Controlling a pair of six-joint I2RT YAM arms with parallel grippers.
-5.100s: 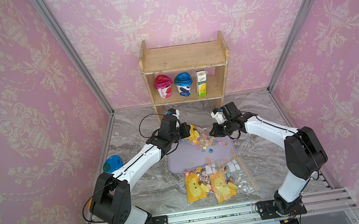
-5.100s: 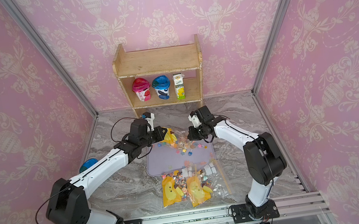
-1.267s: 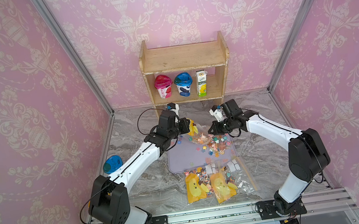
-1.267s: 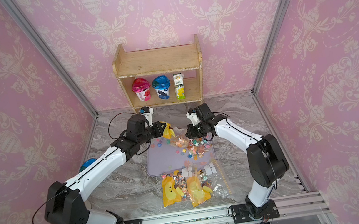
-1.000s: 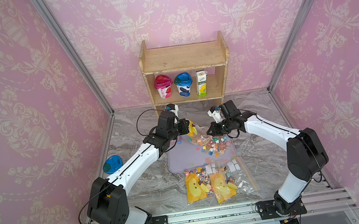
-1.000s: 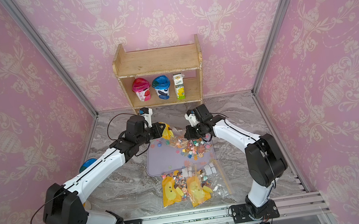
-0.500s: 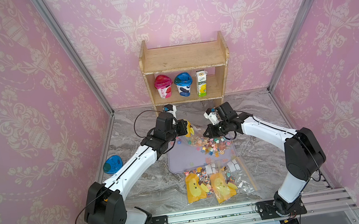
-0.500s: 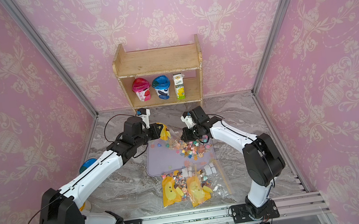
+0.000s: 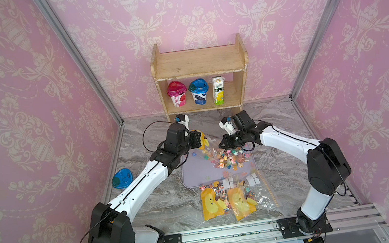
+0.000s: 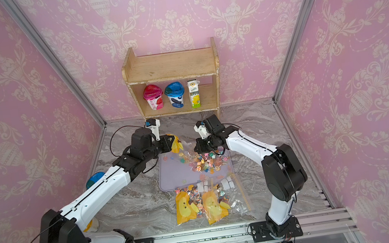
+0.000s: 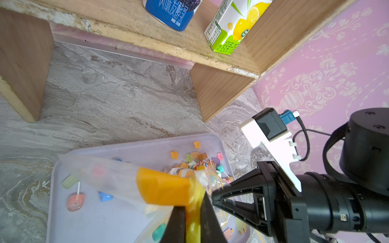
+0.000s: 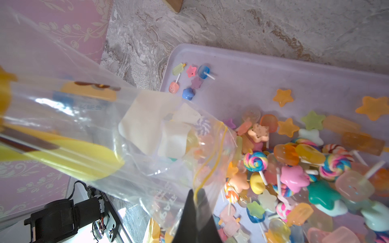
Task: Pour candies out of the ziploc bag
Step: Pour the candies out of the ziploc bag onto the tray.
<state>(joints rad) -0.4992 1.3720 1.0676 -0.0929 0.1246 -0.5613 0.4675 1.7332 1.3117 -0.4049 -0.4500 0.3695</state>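
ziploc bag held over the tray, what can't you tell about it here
- Inside the ziploc bag: right wrist view, glare and white labels hide it.
- Its blue print: right wrist view, blurred.
- How deep it sits in the left gripper: left wrist view, cut off by the edge.

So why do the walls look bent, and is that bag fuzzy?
In both top views the posts splay outward, likely a wide-lens bend; the light is even. Left wrist view: the bag is too close and blurred; the shelf is sharp. Right wrist view: the bag is soft with white glare; the candies are crisp.
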